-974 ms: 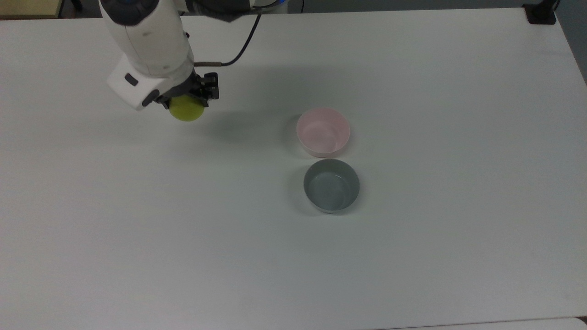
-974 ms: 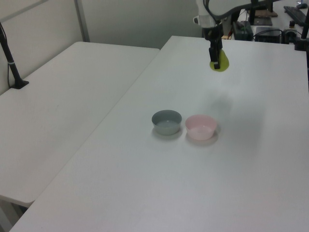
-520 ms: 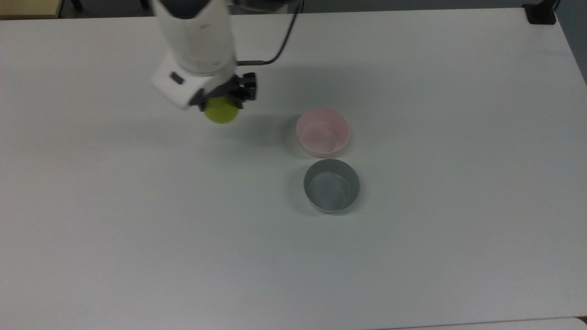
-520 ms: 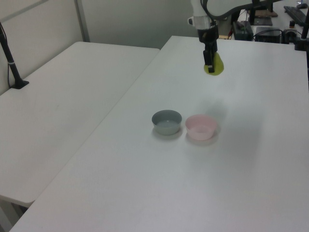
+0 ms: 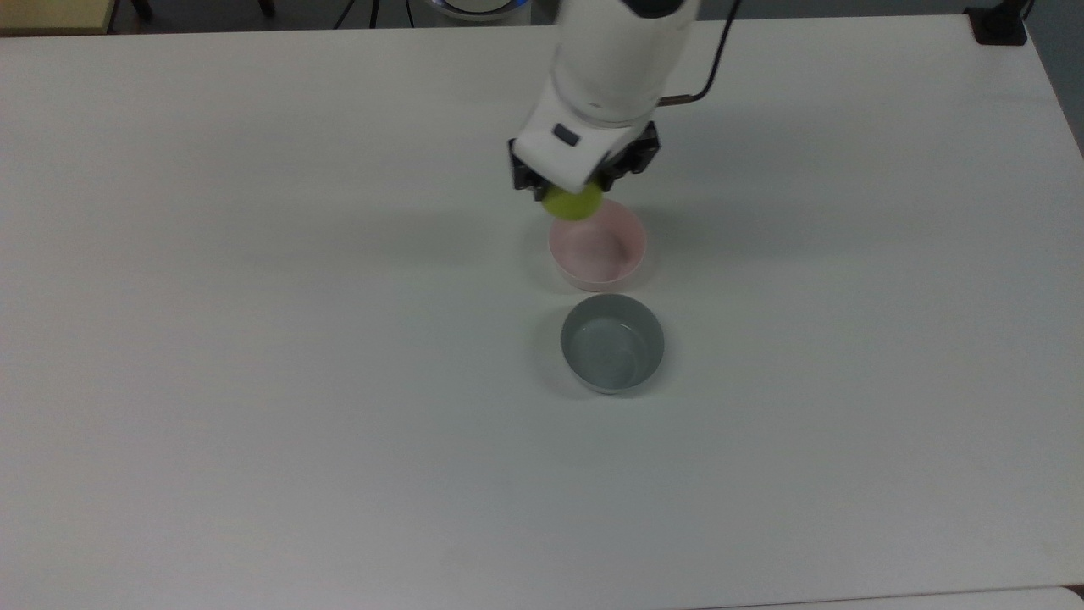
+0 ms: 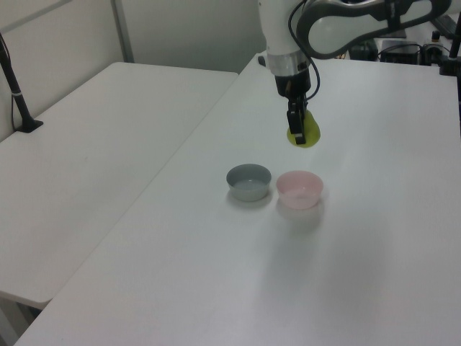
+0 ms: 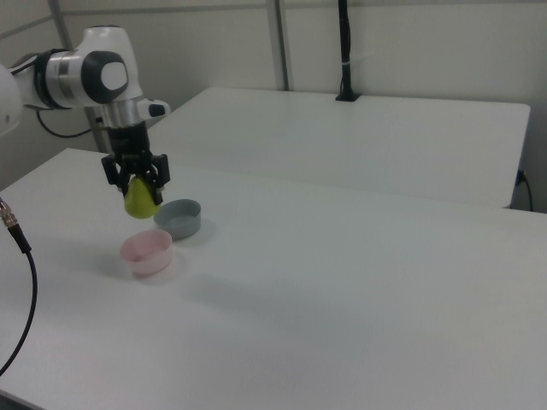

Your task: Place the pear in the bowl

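Carrying the pear (image 5: 573, 202) clenched in my gripper (image 5: 577, 188), I have it in the air just above the pink bowl (image 5: 598, 251), near its rim on the side away from the grey bowl (image 5: 612, 342). Lowering and release remain. A second ago it hung well off toward the top view's left of the pink bowl.

We see a white table (image 5: 254, 381) that carries two bowls. The pale pink bowl (image 5: 598, 250) sits upright on it, and we take it as our landmark. Just beside it, toward the bottom in the top view, the grey bowl (image 5: 612, 343) stands upright too, the two close together, though we cannot tell whether they touch. In the left view the grey bowl (image 6: 248, 182) lies left of the pink bowl (image 6: 300, 189); in the right view the grey bowl (image 7: 179, 218) sits behind and to the right of the pink bowl (image 7: 146, 252).
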Action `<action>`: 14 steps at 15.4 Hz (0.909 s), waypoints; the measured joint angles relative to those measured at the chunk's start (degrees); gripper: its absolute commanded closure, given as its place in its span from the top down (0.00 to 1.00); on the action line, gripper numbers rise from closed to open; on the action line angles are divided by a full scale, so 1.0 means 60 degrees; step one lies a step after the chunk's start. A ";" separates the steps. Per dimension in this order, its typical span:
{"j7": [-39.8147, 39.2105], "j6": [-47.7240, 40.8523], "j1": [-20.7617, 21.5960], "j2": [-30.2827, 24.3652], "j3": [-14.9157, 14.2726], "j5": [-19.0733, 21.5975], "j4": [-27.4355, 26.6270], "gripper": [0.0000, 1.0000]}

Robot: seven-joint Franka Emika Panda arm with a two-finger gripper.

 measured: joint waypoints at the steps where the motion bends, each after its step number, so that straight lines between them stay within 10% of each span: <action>1: 0.0078 0.0000 0.0120 0.0062 0.0000 0.0000 -0.0008 0.36; 14: 0.0701 0.1066 0.0490 0.1719 -0.0031 -0.0003 -0.0088 1.00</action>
